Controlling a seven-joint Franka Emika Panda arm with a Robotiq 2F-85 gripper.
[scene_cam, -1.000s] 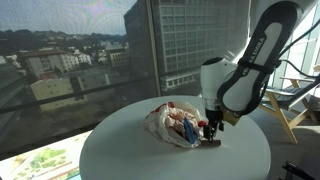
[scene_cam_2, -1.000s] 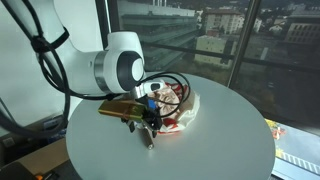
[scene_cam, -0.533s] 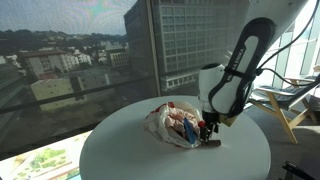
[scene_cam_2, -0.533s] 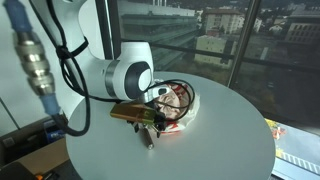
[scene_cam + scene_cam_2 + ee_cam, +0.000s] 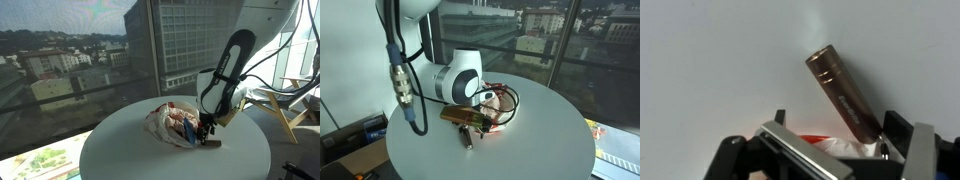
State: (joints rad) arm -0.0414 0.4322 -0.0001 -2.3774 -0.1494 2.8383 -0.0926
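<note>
A brown tube [image 5: 845,98] is seen lying slantwise on the white round table [image 5: 125,150], as the wrist view shows. The hand [image 5: 825,152] is held low over it with the jaws spread wide, and nothing is gripped between them. In both exterior views the tube [image 5: 213,143] [image 5: 468,138] is found just below the hand [image 5: 208,128] [image 5: 470,122]. It lies beside a crumpled plastic bag [image 5: 170,123] [image 5: 504,100] with pink and blue contents. Whether tube and bag touch cannot be told.
</note>
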